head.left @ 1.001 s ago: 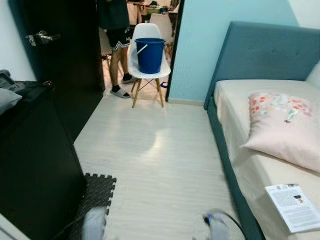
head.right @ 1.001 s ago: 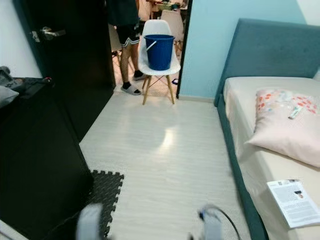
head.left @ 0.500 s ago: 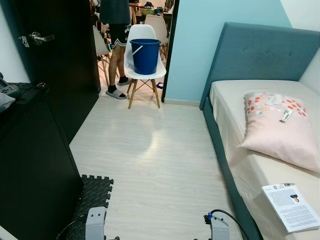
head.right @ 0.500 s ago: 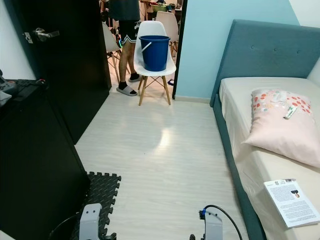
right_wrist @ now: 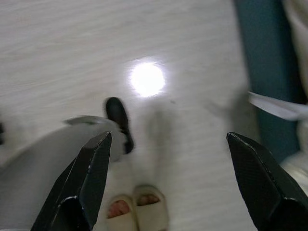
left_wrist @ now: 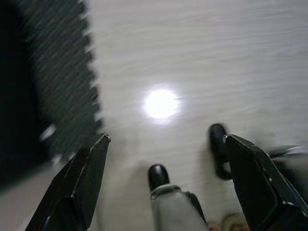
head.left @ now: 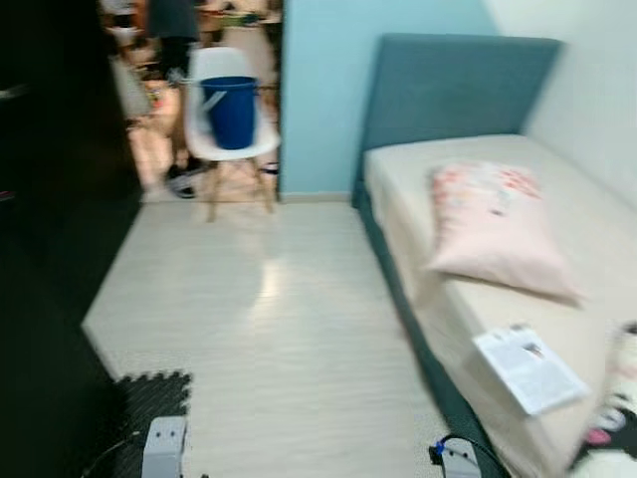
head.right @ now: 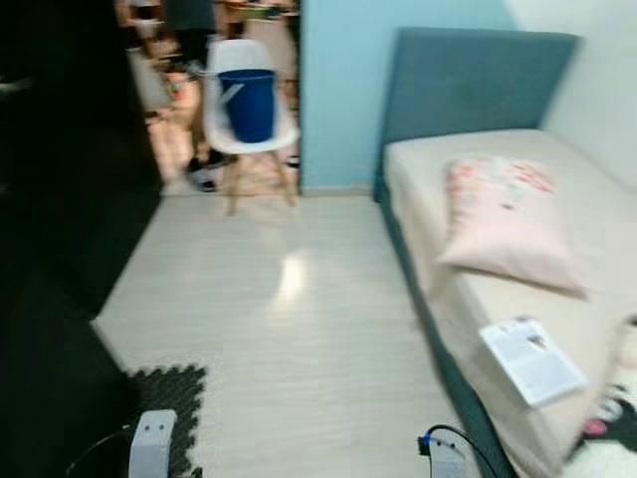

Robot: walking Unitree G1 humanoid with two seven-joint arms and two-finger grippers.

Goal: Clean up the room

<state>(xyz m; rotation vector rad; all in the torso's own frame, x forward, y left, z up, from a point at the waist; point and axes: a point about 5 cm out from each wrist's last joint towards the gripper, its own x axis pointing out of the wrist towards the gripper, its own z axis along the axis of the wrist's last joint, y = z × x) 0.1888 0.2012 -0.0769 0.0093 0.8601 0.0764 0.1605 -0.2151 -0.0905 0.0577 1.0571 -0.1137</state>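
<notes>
One pillow (head.left: 495,231), one booklet (head.left: 529,367), one bucket (head.left: 231,111)

- Teal headboard (head.left: 453,85) against a pale blue wall (head.left: 323,90).
- Pink pillow (head.left: 493,229), red and orange floral print at its top end.
- Cream sheet on the bed (head.left: 597,269).
- White leaflet (head.left: 528,366) with dark print.
- Blue bucket (head.left: 232,110) on a white chair (head.left: 204,134).
- Pale wood-grain floor (head.left: 269,329); black foam mat (head.left: 149,398).
</notes>
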